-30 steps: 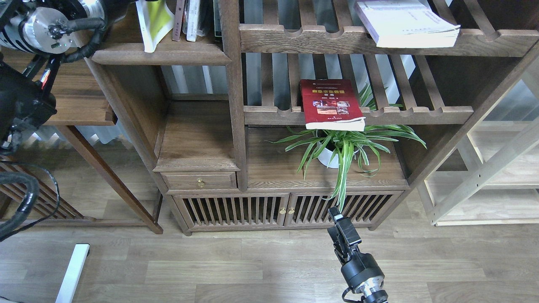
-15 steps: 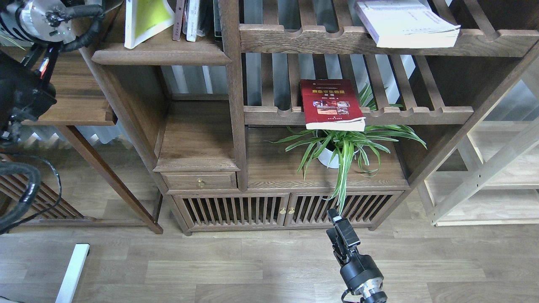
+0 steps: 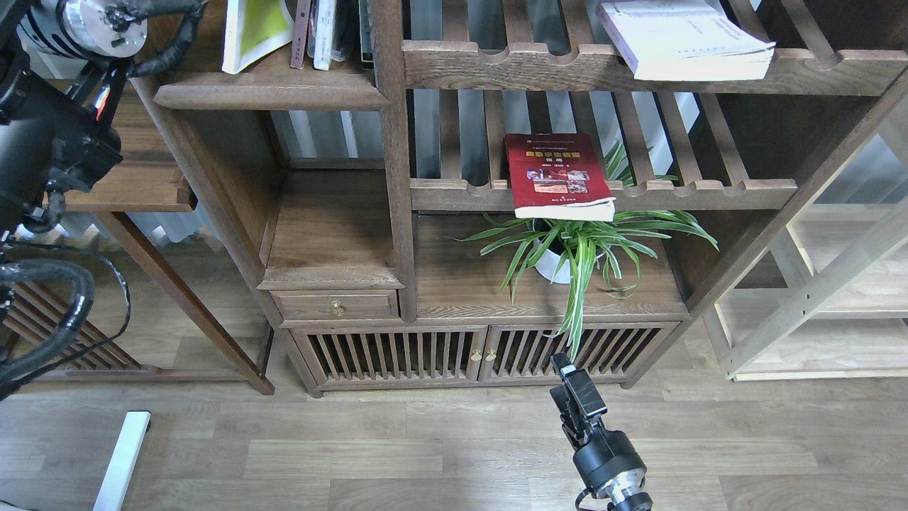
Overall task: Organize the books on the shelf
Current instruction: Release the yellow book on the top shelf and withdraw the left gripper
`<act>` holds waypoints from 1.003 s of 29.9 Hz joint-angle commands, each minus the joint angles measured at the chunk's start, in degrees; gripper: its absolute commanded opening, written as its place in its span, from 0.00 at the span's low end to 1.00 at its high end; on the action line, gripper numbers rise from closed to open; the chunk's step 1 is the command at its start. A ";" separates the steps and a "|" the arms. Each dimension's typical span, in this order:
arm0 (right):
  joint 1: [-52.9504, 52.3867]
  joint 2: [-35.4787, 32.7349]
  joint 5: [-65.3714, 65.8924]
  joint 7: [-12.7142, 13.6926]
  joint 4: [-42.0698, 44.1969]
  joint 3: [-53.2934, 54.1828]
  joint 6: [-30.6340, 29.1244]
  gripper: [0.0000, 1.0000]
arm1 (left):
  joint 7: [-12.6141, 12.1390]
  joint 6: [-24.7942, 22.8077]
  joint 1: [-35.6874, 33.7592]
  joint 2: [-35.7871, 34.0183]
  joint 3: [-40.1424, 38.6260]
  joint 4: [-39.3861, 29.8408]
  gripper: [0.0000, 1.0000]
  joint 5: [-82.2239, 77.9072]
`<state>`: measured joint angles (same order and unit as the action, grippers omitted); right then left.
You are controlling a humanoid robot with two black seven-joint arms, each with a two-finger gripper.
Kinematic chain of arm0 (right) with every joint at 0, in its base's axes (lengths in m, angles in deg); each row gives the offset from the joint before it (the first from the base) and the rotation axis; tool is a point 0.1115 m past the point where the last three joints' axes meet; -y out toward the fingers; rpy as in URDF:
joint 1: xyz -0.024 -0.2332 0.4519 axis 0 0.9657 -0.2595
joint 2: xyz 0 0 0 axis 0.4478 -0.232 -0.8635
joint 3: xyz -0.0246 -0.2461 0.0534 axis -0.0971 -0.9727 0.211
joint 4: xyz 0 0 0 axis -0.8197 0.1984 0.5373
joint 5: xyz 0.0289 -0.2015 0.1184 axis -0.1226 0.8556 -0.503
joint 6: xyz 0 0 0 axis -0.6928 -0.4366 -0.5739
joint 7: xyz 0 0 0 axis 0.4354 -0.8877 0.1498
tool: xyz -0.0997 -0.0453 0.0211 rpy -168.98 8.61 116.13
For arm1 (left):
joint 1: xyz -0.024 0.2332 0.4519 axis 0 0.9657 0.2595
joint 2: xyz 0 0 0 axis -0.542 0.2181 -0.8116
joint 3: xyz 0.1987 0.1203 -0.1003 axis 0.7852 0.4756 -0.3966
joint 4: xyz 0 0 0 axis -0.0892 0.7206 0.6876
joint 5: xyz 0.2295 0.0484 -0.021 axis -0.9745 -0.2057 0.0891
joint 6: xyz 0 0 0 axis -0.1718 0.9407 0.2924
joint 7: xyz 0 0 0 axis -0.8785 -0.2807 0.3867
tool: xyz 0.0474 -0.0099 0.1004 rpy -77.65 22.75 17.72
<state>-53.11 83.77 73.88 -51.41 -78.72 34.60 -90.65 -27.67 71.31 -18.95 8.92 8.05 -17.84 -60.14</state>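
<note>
The yellow-green book [image 3: 255, 28] stands tilted on the solid dark shelf [image 3: 269, 92] at the top left, beside thin upright books [image 3: 323, 32]; its top is cut off by the view's edge. My left arm [image 3: 78, 28] reaches up beside it, and its gripper is out of view above the edge. The dark red book [image 3: 557, 174] lies flat on a slatted shelf in the middle. The pale lavender book [image 3: 684, 39] lies flat on the upper slatted shelf at the right. My right gripper [image 3: 571, 383] hangs low before the cabinet doors, dark and seen lengthwise, holding nothing.
A potted spider plant [image 3: 574, 248] stands under the red book, its leaves drooping over the cabinet front. A pale light-wood rack [image 3: 830, 284] is at the right. A side table [image 3: 135, 191] and a white bar [image 3: 124, 458] on the floor are at the left.
The yellow-green book has shifted on the top-left shelf and now stands more upright. My left arm has moved slightly up and right. The right gripper has hardly moved.
</note>
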 commanded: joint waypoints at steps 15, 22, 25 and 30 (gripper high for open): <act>0.00 0.00 0.00 0.00 0.00 -0.11 0.00 0.99 | 5.01 0.19 -2.71 2.73 -0.39 3.38 0.31 2.35; 0.00 0.00 0.00 0.00 0.00 -0.20 0.00 0.99 | 5.19 0.80 -5.17 2.99 -0.39 3.55 0.31 2.97; 0.00 0.00 0.00 0.00 0.00 -0.38 0.00 0.99 | 5.19 0.80 -5.35 2.90 -0.39 3.55 0.31 2.97; 0.09 0.00 0.00 0.00 0.00 -0.38 0.00 0.99 | 5.19 0.80 -5.44 2.91 -0.48 3.29 0.31 2.97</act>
<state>-53.05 83.77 73.89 -51.41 -78.72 34.23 -90.65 -22.48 72.11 -24.35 11.87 7.65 -14.30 -57.17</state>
